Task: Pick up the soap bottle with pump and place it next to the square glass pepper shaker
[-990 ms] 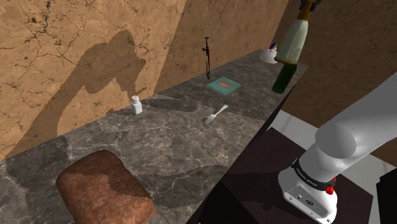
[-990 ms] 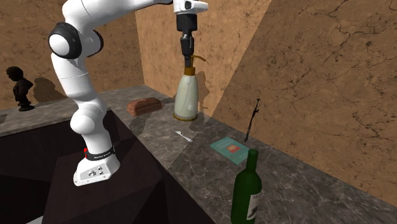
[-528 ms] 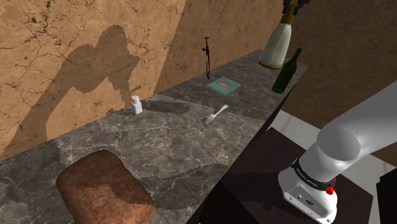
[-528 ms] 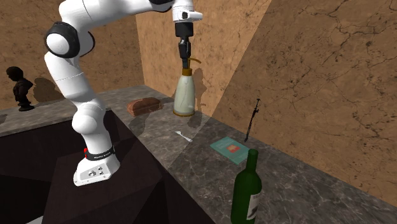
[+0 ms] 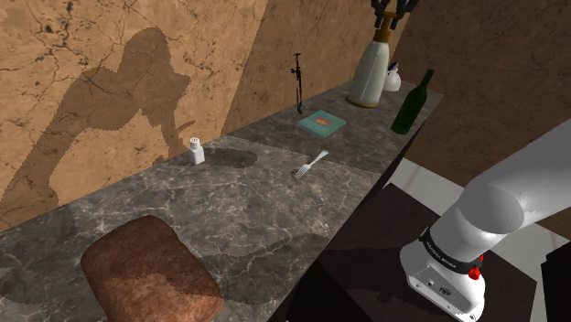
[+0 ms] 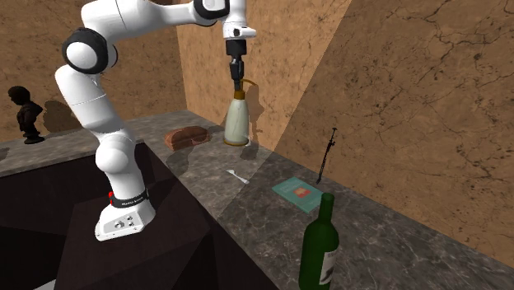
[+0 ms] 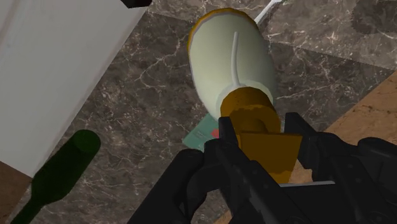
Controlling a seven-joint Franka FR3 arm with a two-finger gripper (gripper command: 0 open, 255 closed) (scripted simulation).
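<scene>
While the gripper (image 7: 259, 132) clasps the soap bottle (image 5: 370, 75) by its pump, I'd carry it upright, unhurried, to just beside the far-off pepper shaker (image 5: 196, 150).

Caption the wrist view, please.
Claw shut on the amber pump of the cream soap bottle, above the marbled counter and a green bottle.

we see the claw (image 6: 237, 81) has carried the soap bottle (image 6: 237, 123) farther along the table (image 6: 257, 199), nearer the bread loaf (image 6: 187, 137).
</scene>
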